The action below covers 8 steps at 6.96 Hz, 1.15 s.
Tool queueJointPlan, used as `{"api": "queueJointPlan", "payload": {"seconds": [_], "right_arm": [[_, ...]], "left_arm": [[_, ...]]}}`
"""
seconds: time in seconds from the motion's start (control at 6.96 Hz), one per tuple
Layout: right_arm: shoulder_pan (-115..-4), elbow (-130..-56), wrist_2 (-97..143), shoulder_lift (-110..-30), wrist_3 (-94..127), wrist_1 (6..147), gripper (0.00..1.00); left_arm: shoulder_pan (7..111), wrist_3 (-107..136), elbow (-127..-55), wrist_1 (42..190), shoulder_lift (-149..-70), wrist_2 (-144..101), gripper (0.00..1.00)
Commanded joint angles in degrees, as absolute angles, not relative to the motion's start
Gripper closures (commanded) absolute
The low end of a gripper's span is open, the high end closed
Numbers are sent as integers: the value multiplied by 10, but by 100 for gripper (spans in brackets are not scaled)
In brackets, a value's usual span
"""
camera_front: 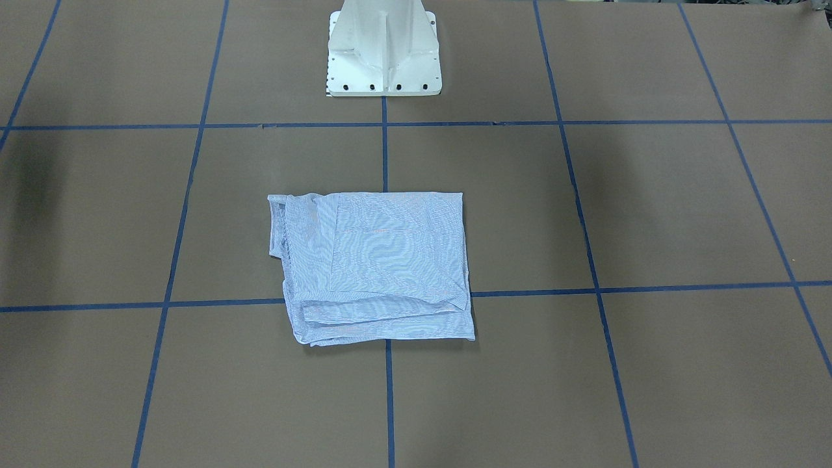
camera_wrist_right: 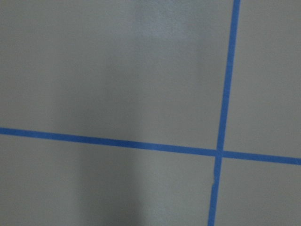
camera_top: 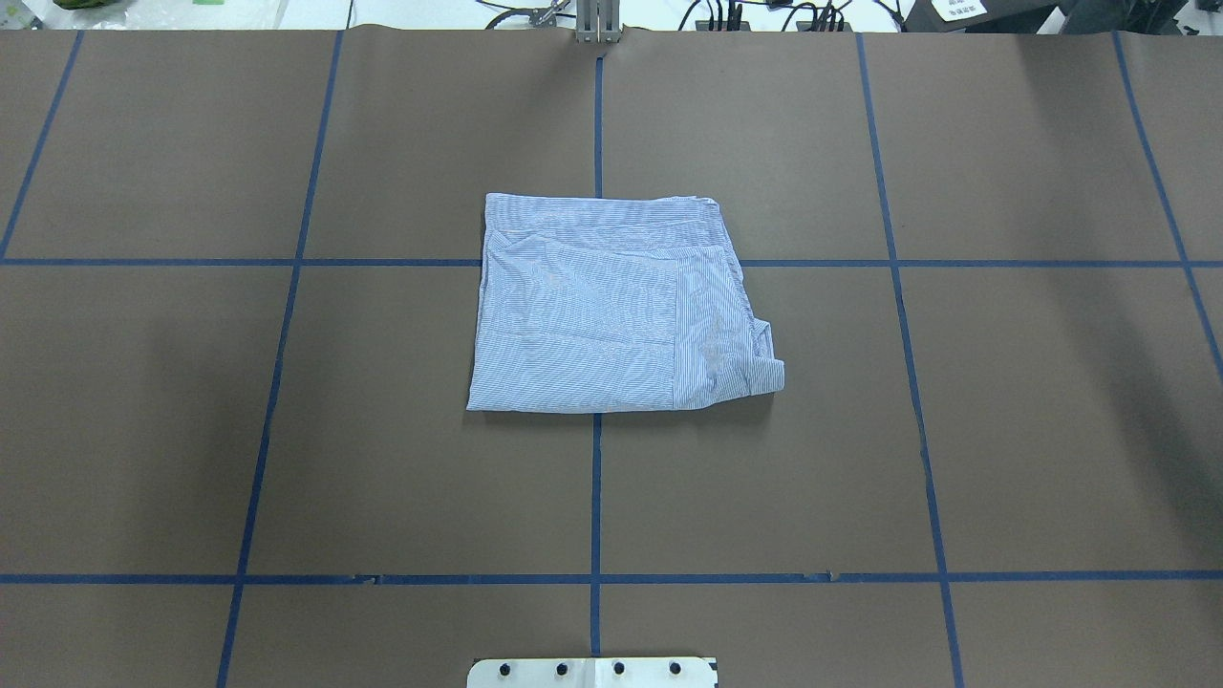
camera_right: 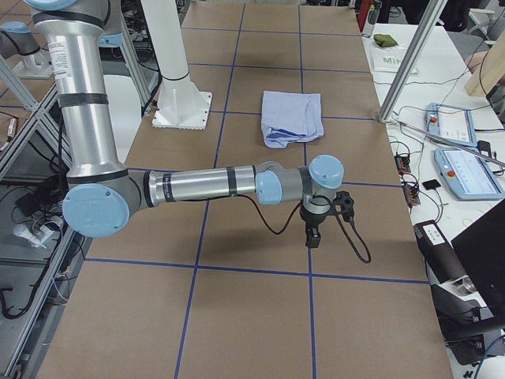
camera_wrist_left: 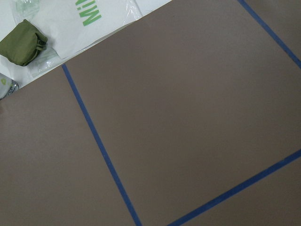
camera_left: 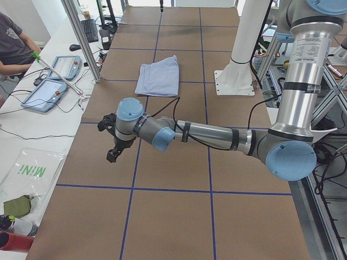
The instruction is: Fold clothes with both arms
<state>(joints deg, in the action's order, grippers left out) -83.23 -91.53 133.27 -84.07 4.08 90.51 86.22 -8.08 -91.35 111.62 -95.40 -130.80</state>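
Folded striped shirt (camera_front: 383, 263) on table (camera_front: 650, 208)

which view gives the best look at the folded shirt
Overhead exterior: the shirt lies centred, whole and unobstructed, its folded layers and edges clear. Exterior front-facing shows it whole too, from the opposite side, stripes less crisp. Both side views show it small and far off. The wrist views miss it, showing table and blue tape.
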Motion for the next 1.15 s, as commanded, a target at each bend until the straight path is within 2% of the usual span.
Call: {"api": "queueJointPlan", "payload": {"seconds": [0.0, 0.14, 1.01], "right_arm": [[-844, -969, 1329, -884, 23, 931, 0], [-844, -990, 1331, -903, 29, 932, 0], [-841, -993, 1345, -927, 79, 929, 0]], "left_arm": [[875, -90, -918, 1039, -941, -1312, 0], [875, -89, -919, 1032, -935, -1314, 0], [880, -29, -918, 1031, -910, -1337, 0]]}}
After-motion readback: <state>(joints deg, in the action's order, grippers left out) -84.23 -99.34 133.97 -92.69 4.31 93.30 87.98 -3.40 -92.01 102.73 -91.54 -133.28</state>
